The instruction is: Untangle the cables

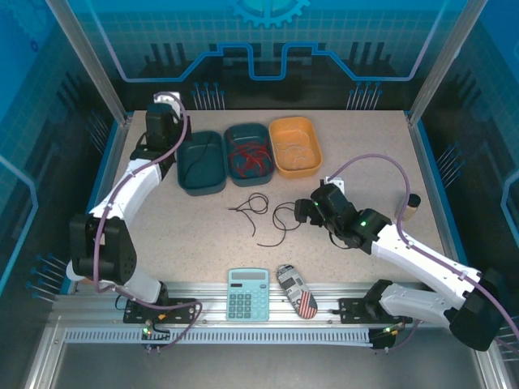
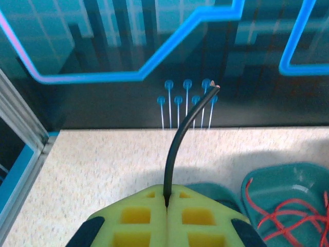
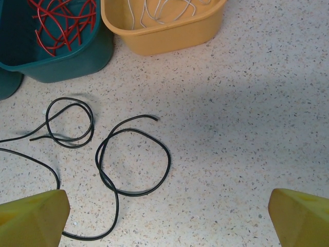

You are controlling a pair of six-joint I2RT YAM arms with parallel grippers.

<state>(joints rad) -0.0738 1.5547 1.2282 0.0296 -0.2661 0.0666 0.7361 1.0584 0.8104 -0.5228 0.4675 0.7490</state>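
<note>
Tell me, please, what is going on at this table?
Two robot arms are sorting cables. The left gripper is shut on a black cable, its end sticking up, near the far-left teal bin. The right gripper hangs open over black cables looped on the table. Red cables lie in the middle teal bin, pale cables in the orange bin.

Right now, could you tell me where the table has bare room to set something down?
Bare table lies between the left arm and the loose black cables, and right of the orange bin. It is crowded mid-table, where the open right gripper hovers by those cables, and along the far row of bins.
</note>
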